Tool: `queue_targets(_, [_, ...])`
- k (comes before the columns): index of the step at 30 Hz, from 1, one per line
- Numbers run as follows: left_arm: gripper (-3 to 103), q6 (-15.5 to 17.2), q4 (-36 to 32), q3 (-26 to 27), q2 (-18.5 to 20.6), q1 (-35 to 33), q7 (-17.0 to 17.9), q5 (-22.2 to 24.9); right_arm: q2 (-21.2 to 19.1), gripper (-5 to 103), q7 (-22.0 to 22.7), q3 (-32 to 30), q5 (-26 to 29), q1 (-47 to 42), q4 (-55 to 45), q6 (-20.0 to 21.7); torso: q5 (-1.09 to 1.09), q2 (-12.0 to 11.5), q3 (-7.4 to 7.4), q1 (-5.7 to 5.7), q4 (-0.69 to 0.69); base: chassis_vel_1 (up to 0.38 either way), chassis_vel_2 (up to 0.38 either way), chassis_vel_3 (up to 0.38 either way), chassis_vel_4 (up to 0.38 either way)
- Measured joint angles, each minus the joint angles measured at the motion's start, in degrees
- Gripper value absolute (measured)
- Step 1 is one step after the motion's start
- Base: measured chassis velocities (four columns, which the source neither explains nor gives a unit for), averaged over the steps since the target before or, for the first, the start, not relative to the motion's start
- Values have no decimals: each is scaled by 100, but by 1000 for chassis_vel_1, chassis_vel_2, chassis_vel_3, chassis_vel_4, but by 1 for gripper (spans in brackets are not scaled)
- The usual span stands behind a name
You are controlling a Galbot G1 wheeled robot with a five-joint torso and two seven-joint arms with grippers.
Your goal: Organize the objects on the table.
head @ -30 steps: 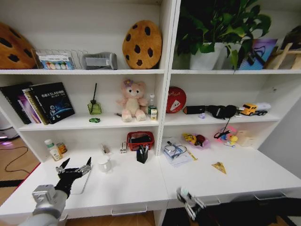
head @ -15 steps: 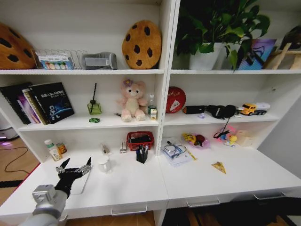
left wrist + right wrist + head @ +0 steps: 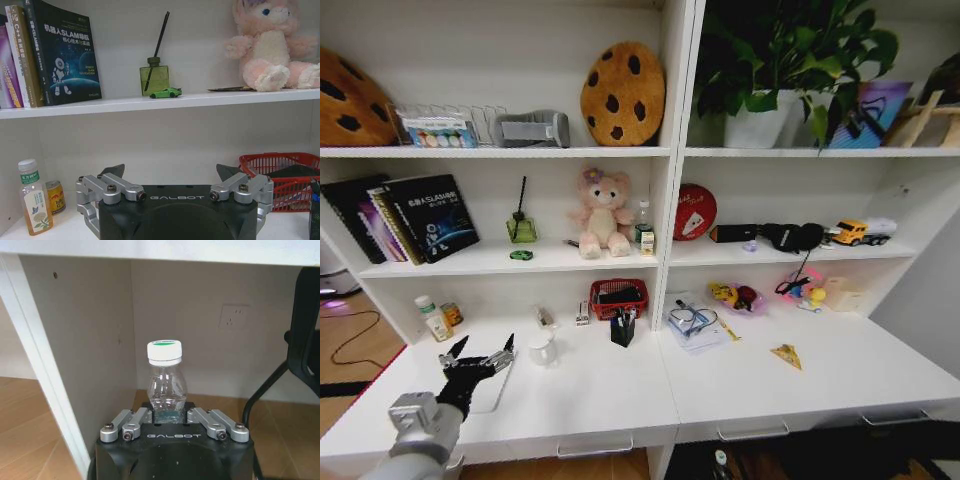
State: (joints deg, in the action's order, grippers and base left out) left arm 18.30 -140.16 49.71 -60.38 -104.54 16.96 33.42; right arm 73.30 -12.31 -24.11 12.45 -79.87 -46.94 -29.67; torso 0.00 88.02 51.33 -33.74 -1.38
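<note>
a home study: white shelving (image 3: 670, 150) with books (image 3: 415, 220), plush bear (image 3: 602, 213), potted plant (image 3: 775, 70).

Clear glossy plastic bottle (image 3: 167, 385), matt black right hand (image 3: 169, 421) with bare metal links, smooth white table (image 3: 620, 390).

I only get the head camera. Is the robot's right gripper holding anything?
Observer: Yes. The right gripper is shut on a small clear plastic bottle with a white, green-topped cap, held upright.
Operator: Where is it?
Observer: Low down, beneath the long white desk, with a white wall socket behind it.
Operator: What's the green blob on the shelf by the pink bear?
Observer: The left wrist view shows a tiny green toy car, parked beside a green glass reed diffuser. The open left gripper is below that shelf.
</note>
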Motion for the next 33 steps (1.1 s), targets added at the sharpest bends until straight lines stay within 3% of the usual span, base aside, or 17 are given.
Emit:
queue_targets(1, [100, 0, 0, 0, 0, 0, 0, 0, 59, 28, 38, -24, -175, 227, 362, -290, -1, 0, 0, 0, 1, 0, 0, 0, 0])
queue_targets(2, [100, 0, 0, 0, 0, 0, 0, 0, 59, 28, 38, -24, -175, 227, 362, -290, -1, 0, 0, 0, 1, 0, 0, 0, 0])
queue_targets(4, [100, 0, 0, 0, 0, 0, 0, 0, 97, 38, 62, -51, -347, 396, 590, -449, 0, 0, 0, 0, 3, 0, 0, 0, 0])
queue_targets(7, [100, 0, 0, 0, 0, 0, 0, 0, 106, 44, 71, -50, -383, 451, 656, -474, 0, 0, 0, 0, 2, 0, 0, 0, 0])
queue_targets(9, [100, 0, 0, 0, 0, 0, 0, 0, 123, 60, 72, -48, -396, 405, 569, -463, -1, 0, 0, 0, 2, 0, 0, 0, 0])
queue_targets(11, [100, 0, 0, 0, 0, 0, 0, 0, 123, 60, 72, -48, -381, 341, 458, -417, 0, 0, -1, 0, 2, 0, 0, 0, 0])
queue_targets(12, [100, 0, 0, 0, 0, 0, 0, 0, 118, 71, 71, -46, -339, 231, 280, -365, 0, 0, -1, 0, 1, 0, 0, 0, 0])
queue_targets(15, [100, 0, 0, 0, 0, 0, 0, 0, 111, 71, 71, -45, -316, 159, 182, -359, 0, 0, -1, 0, 1, 0, 0, 0, 0])
queue_targets(16, [100, 0, 0, 0, 0, 0, 0, 0, 97, 82, 71, -53, -295, 49, 35, -380, 1, 0, -1, 0, 1, 0, 0, 0, 0])
queue_targets(18, [100, 0, 0, 0, 0, 0, 0, 0, 41, 87, 57, -67, -200, -159, -319, -358, 4, 0, -1, 0, 1, 0, 0, 0, 0])
queue_targets(20, [100, 0, 1, 0, 0, 0, 0, 0, -207, 97, -32, -125, 418, -885, -1445, 147, -2, 0, -1, 0, 4, 0, 0, 0, 0])
queue_targets(21, [100, 0, 1, 0, 0, 0, 1, 0, -333, 99, 46, -164, 704, -1368, -2144, 330, 1, 0, -2, 0, 0, 0, 0, 0, 0])
queue_targets(22, [100, 0, 1, 0, 0, 0, 1, 0, -333, 99, 46, -164, 704, -1368, -2144, 330, 1, 0, -2, 0, 0, 0, 0, 0, 0])
queue_targets(24, [100, 0, 1, 0, 0, 0, 1, 0, -543, 100, 372, -394, 1056, -2449, -3480, 656, -3, 1, -2, 1, 0, 0, 0, 0, 0])
queue_targets(27, [100, 0, 1, 0, 0, 0, 1, 0, -569, 100, 594, -481, 1152, -2810, -3953, 781, -3, 1, -2, 2, -1, 0, 0, 0, 0])
queue_targets(29, [100, 0, 1, -1, 0, 0, 0, 0, -365, 100, 1321, -937, 1357, -4039, -5824, 1166, -3, 2, -2, 2, 0, 0, 0, 0, 0])
queue_targets(33, [100, 0, 1, 0, 0, 0, 0, 0, -158, 100, 1590, -1377, 1423, -4438, -7044, 1316, -1, 2, -2, 2, 1, 0, 0, 0, 0])
